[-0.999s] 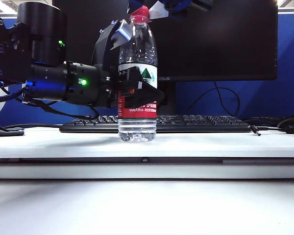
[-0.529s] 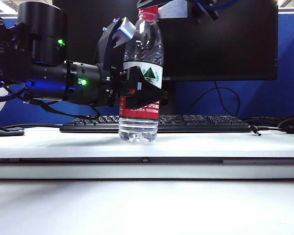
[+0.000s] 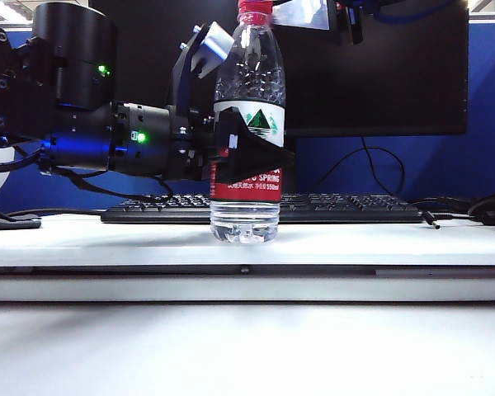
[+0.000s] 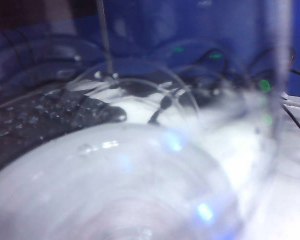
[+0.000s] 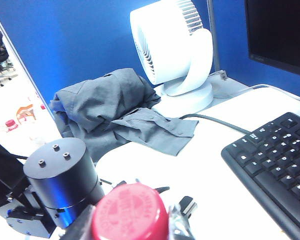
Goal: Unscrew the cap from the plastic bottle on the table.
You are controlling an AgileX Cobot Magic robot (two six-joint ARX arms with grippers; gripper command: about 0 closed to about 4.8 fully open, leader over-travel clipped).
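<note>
The plastic bottle (image 3: 247, 82) stands on the table (image 3: 355, 243), clear, with a white and red label. My left gripper (image 3: 252, 153) reaches in from the left and is shut on the bottle at label height, one black finger (image 3: 262, 157) across its front. In the left wrist view the bottle (image 4: 115, 180) is a blur that fills the picture and hides the fingers. The red cap (image 3: 254, 10) is at the top edge. My right gripper (image 5: 130, 225) comes in level from the right and is shut on the cap (image 5: 130, 212), a finger pressed on each side.
A black keyboard (image 3: 338, 208) lies just behind the bottle, a dark monitor (image 3: 379, 74) beyond it. Cables (image 3: 478, 210) trail at the far right. The right wrist view shows a white fan (image 5: 175, 55), a grey cloth (image 5: 115, 110) and the left arm's black housing (image 5: 60, 180).
The bottle has shifted to the right in the left gripper's hold. The right gripper has swung round at the cap, its silver finger now pointing right.
</note>
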